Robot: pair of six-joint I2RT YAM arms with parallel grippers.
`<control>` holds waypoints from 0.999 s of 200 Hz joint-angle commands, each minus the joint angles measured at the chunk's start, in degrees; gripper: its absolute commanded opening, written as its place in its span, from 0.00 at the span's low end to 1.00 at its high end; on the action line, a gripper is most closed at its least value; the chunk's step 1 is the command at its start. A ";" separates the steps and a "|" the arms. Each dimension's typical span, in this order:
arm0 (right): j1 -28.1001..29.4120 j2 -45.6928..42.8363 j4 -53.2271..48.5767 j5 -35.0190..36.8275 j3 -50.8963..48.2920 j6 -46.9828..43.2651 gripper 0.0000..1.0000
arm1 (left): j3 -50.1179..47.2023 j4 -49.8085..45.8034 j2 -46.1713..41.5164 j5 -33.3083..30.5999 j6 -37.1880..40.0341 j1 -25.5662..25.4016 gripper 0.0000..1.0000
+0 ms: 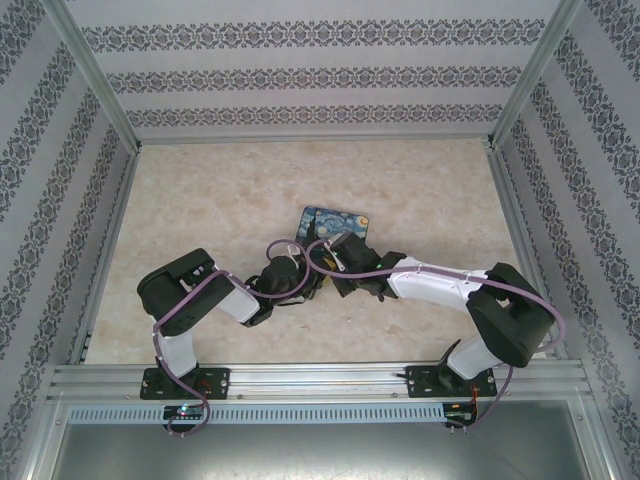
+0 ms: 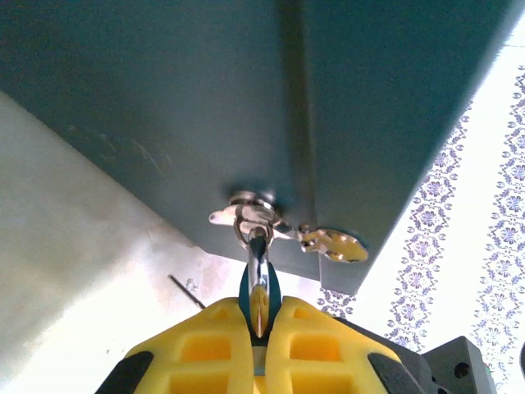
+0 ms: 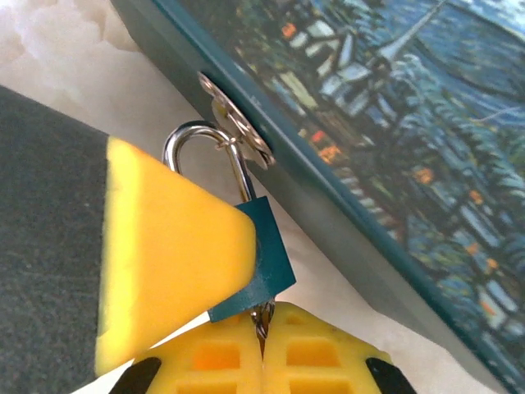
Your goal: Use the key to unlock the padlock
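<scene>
The padlock (image 3: 267, 246) hangs by its loop from the clasp (image 3: 238, 123) on the near side of the box (image 3: 394, 123), about the middle of the table (image 1: 200, 200). The left gripper (image 2: 260, 318) is squeezed tight on the padlock's blue body. The right gripper (image 3: 264, 349) is pinched on the key (image 3: 262, 318), which looks pushed into the bottom of the padlock.

The key is tiny. It could slip in the fingers on the turn, and then the padlock would not open. If the left hold is weak, the padlock could spin along with the key. A hard pull could drag the box too.
</scene>
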 commanded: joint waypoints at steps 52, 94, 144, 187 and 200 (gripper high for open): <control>-7.61 -9.18 4.63 -18.08 -4.39 8.91 0.58 | 0.24 2.05 -0.05 0.16 0.96 0.14 0.00; -11.72 -17.17 6.76 -22.75 -10.14 20.01 0.65 | -0.10 -0.04 -0.37 0.36 2.95 0.14 0.00; -11.07 -17.20 16.96 -26.03 -16.62 34.64 0.66 | 0.23 -9.19 -3.25 0.69 8.80 0.14 0.00; -10.45 -11.93 23.36 -24.32 -17.03 38.61 0.66 | 1.01 -15.52 -5.55 1.14 12.47 0.14 0.06; -10.53 -10.51 24.79 -23.76 -16.19 39.34 0.66 | 0.79 -16.72 -6.21 0.96 13.22 0.14 0.15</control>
